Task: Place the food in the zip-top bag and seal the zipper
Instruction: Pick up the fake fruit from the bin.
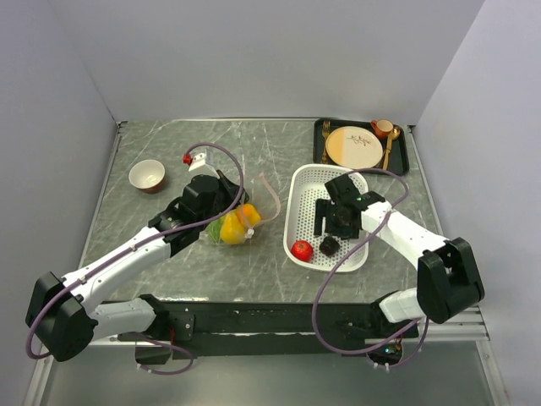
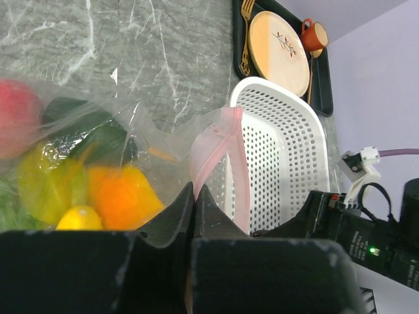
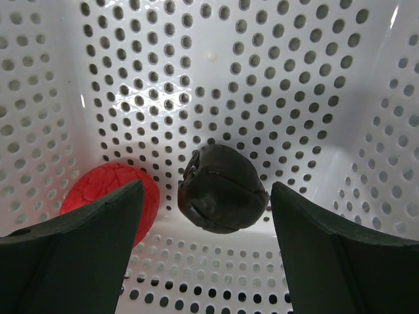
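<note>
The clear zip-top bag (image 1: 233,225) lies left of the white basket (image 1: 297,182). Through it show an orange mango (image 2: 121,193), a yellow lemon (image 2: 78,219), a dark green avocado (image 2: 98,140) and a pink peach (image 2: 16,118). My left gripper (image 2: 194,191) is shut on the bag's mouth edge, where the pale pink zipper (image 2: 226,140) loops upward. In the basket, my right gripper (image 3: 206,186) hangs open over the small dark piece (image 3: 222,188), one finger on each side and apart from it. A red tomato (image 3: 108,190) rests just to its left, partly behind the left finger.
A black tray (image 1: 404,161) at the back right holds a cream plate (image 1: 353,146), a fork, a spoon and an orange cup (image 1: 382,128). A small bowl (image 1: 147,176) stands at the back left. The basket's walls close round my right gripper.
</note>
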Controlling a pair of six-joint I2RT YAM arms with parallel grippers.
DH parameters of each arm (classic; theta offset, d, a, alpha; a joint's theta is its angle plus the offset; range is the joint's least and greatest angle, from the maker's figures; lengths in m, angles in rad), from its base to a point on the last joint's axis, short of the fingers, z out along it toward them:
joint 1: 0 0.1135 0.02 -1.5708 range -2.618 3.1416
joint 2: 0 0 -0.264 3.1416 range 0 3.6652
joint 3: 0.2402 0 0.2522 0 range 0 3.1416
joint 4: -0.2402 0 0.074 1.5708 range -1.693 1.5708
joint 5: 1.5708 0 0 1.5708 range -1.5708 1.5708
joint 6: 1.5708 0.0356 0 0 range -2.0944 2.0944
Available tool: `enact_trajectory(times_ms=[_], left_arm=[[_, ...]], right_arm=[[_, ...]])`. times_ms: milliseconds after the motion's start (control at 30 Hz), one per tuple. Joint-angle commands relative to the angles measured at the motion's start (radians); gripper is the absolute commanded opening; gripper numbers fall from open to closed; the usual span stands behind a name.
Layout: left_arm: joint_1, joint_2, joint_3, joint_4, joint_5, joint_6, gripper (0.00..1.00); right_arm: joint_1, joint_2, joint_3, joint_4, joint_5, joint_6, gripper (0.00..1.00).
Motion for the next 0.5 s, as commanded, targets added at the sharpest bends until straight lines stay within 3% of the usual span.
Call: enact_trajectory(times_ms=[0, 467], left_arm=[[-0.003, -0.003, 0.042, 0.044, -0.014, 0.027, 0.04], [-0.003, 0.0, 0.039, 0.036, -0.024, 0.029, 0.04]], right_arm=[[0.006, 0.027, -0.025, 0.063, -0.002, 0.019, 0.84], [0.009, 0.032, -0.045, 0.048, 0.051, 0.046, 0.82]])
